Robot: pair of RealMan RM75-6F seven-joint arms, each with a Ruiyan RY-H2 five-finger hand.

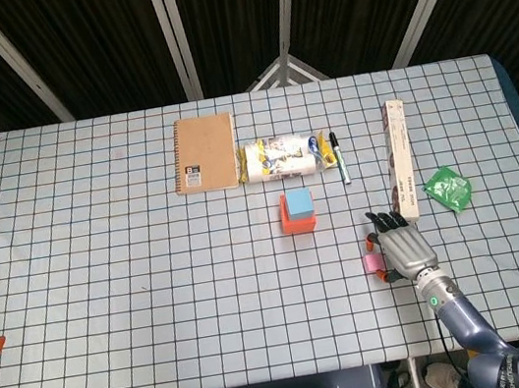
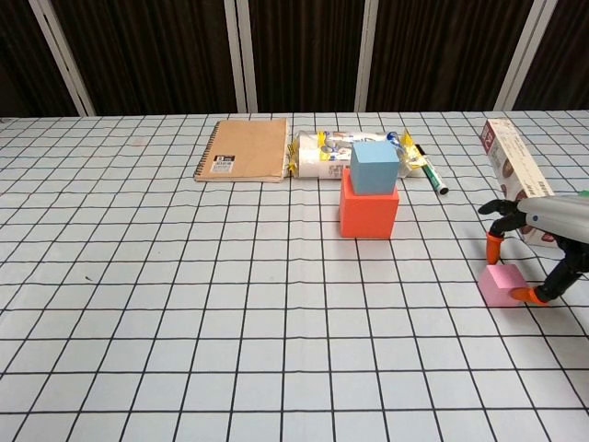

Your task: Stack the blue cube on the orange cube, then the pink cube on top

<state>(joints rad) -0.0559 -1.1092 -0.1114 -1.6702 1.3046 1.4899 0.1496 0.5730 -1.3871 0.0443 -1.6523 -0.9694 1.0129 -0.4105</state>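
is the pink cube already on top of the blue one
No, the pink cube sits on the table by the right hand, while the blue cube on the orange cube has nothing on it.

blue cube: light blue block (image 2: pixel 374 167), upright, resting squarely on top of the orange cube; slightly smaller than it, so a margin of orange shows around its base; just right of centre in the chest view, centre of the frame in the head view (image 1: pixel 298 204).
orange cube: bright orange-red block (image 2: pixel 368 215), flat on the checked cloth, bottom of the two-cube stack, just right of centre.
pink cube: small pale pink block (image 2: pixel 500 283), the smallest of the three, flat on the cloth, well apart from the stack, right of frame at mid-height; lower right of centre in the head view (image 1: pixel 373 263).
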